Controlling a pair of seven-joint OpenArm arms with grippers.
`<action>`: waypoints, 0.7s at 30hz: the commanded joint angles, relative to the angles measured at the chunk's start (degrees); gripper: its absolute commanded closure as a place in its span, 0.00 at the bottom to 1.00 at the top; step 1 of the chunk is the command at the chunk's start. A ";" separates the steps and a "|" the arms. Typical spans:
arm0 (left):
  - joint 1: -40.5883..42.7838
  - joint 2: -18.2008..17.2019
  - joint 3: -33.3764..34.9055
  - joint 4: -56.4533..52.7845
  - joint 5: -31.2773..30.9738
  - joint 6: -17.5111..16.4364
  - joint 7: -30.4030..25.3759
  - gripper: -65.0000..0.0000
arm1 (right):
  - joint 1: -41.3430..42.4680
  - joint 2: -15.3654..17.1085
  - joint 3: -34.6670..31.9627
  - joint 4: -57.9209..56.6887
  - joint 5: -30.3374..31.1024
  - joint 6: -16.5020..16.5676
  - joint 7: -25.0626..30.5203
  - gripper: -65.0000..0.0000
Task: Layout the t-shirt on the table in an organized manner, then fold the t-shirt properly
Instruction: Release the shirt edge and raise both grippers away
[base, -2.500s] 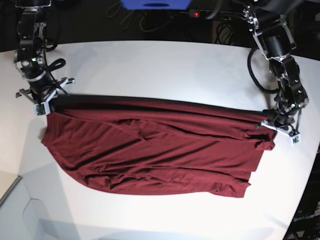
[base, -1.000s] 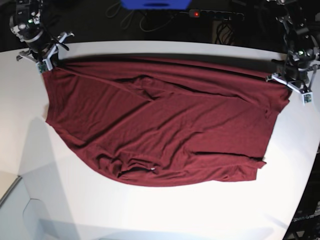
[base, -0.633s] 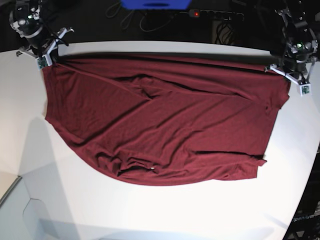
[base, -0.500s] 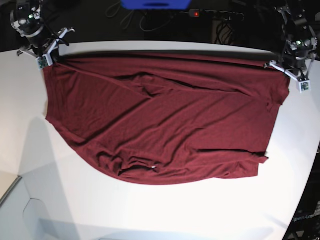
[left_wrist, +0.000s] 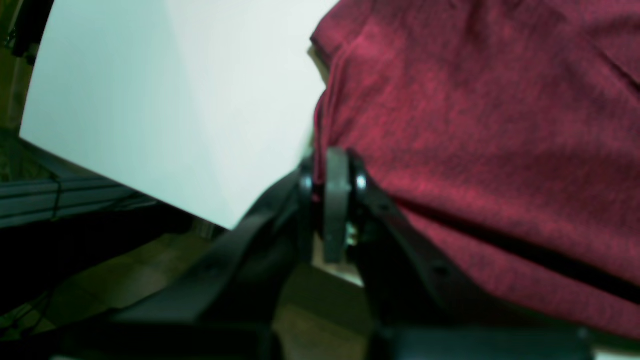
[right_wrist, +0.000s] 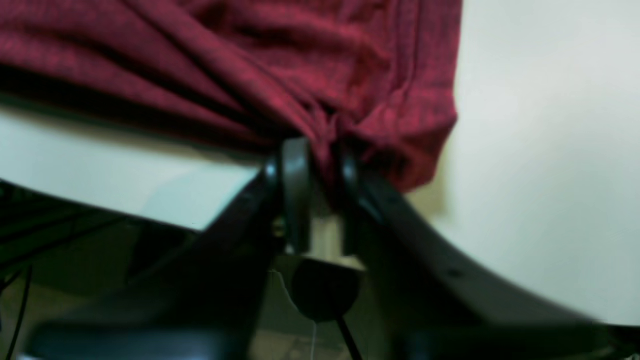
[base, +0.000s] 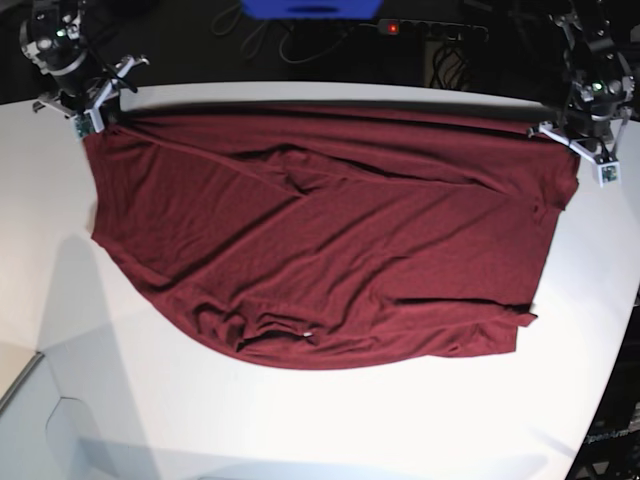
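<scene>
Both grippers pinched the t-shirt (base: 320, 240) at upper frame corners, right gripper (base: 88, 112) upper left, left gripper (base: 580, 145) upper right, long axis spanning between, body draped toward table (base: 300, 430) bottom.

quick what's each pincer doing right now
Left pincer: closed on the t-shirt edge.
Right pincer: bunched t-shirt corner between its jaws; gripping or releasing cannot be told.

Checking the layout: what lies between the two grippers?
In the base view, the t-shirt's taut top edge spans from right gripper to left gripper.
</scene>
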 joint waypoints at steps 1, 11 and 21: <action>-0.14 -0.36 -0.20 1.03 0.28 0.38 -0.82 0.90 | -0.47 0.55 0.32 0.76 -0.03 -0.14 -0.18 0.72; 0.04 0.87 -0.82 1.65 0.28 0.38 -1.08 0.66 | -0.11 -2.61 5.95 5.95 0.23 -0.14 -0.26 0.67; -2.77 3.60 -8.29 9.38 0.28 0.38 -0.82 0.66 | 1.73 -2.70 6.65 6.83 0.23 -0.32 -0.26 0.67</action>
